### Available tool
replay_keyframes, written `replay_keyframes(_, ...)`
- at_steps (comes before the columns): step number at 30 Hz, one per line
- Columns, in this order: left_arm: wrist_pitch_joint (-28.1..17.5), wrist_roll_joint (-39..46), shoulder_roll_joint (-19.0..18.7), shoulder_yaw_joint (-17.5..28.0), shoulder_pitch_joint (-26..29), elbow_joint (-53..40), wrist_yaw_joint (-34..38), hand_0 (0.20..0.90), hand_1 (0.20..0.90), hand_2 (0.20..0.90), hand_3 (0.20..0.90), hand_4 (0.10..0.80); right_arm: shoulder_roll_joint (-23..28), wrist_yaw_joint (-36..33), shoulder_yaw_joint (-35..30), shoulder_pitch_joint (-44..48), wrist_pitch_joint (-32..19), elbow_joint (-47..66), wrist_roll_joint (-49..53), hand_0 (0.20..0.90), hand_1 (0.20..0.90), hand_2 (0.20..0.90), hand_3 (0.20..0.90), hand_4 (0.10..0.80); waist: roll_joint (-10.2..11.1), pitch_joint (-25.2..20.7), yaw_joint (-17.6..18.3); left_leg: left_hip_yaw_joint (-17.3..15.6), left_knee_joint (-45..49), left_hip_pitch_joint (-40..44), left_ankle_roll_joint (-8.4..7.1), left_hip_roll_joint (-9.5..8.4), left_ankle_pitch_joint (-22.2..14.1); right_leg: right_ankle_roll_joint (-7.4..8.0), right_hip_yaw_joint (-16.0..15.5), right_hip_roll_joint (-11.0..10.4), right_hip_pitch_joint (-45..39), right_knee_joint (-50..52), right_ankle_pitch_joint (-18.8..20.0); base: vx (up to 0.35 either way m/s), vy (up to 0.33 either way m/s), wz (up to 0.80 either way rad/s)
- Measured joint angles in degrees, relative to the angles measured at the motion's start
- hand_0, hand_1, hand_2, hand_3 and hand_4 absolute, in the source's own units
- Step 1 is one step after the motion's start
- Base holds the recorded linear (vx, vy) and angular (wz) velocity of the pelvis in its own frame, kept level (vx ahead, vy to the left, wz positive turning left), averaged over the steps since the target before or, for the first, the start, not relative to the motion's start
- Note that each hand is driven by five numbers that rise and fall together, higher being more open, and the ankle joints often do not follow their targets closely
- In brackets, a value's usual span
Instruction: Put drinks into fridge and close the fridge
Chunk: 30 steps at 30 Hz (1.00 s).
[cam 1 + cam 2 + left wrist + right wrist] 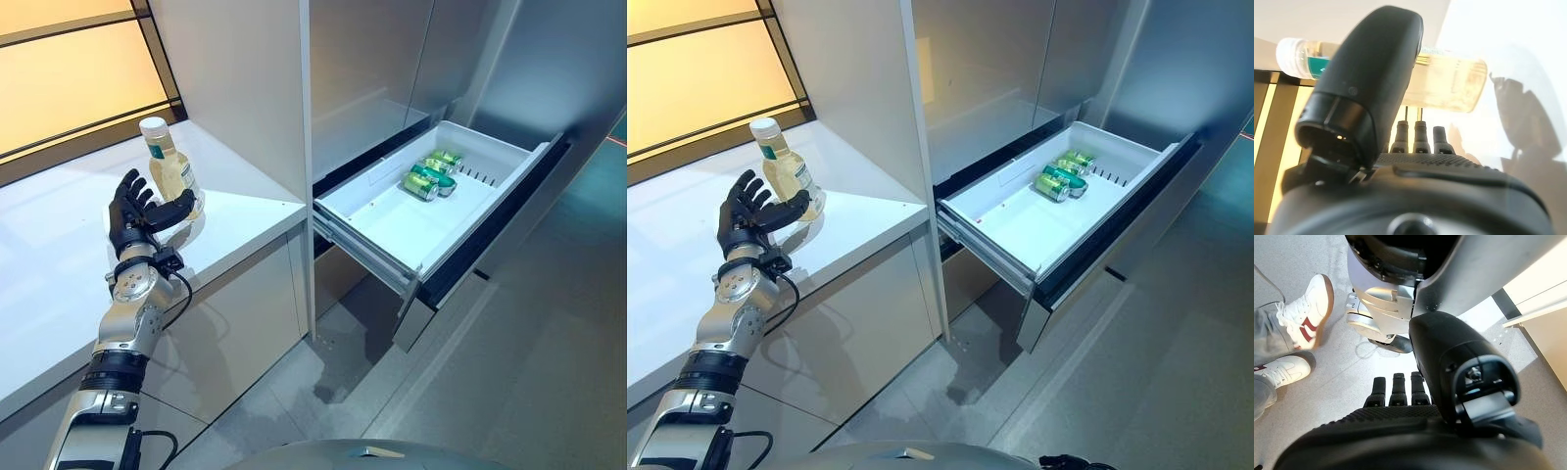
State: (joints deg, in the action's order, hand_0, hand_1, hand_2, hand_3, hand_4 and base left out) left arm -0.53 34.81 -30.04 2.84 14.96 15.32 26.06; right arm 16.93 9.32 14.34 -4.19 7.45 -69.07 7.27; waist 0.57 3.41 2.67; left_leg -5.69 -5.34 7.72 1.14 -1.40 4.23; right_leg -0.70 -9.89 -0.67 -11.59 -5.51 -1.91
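A drink bottle point(168, 166) with pale yellow liquid and a white cap is seen upright on the white counter point(59, 255), well apart from the open fridge drawer point(392, 220), where green cans point(431, 176) already lie at the far end. The left robot hand point(137, 211) is spread at the bottle's base, thumb and fingers not yet clamped. If closed off-centre, the bottle could be tipped or pushed away. The right robot hand point(1400, 396) hangs released over the floor near a person's shoes point(1300, 318).
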Motion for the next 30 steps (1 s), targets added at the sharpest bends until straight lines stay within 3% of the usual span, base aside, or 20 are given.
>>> replay_keyframes(22,-2.1,0.1,-2.3,0.0,4.9,1.6,-0.8,0.9,0.9,0.9,0.9,0.8,0.1,0.7,0.0,-0.1,0.0,0.0,0.0,0.9,0.9,0.9,0.9,0.8,0.1,0.0,1.1,-0.4,0.0,0.3,-0.13,0.13,-0.2,-0.03,1.4,0.1,0.2,0.0,0.1,0.001,0.0,-0.03)
replay_keyframes(30,-2.1,1.3,-3.0,0.0,8.3,6.3,-0.8,0.9,0.9,0.9,0.9,0.8,0.1,1.0,0.0,-0.1,-0.1,0.0,-0.1,0.9,0.9,0.9,0.9,0.8,0.1,-0.1,1.8,-0.5,0.0,0.3,-0.13,0.13,-0.2,-0.04,1.6,0.1,0.3,0.0,0.1,0.0,0.0,0.0)
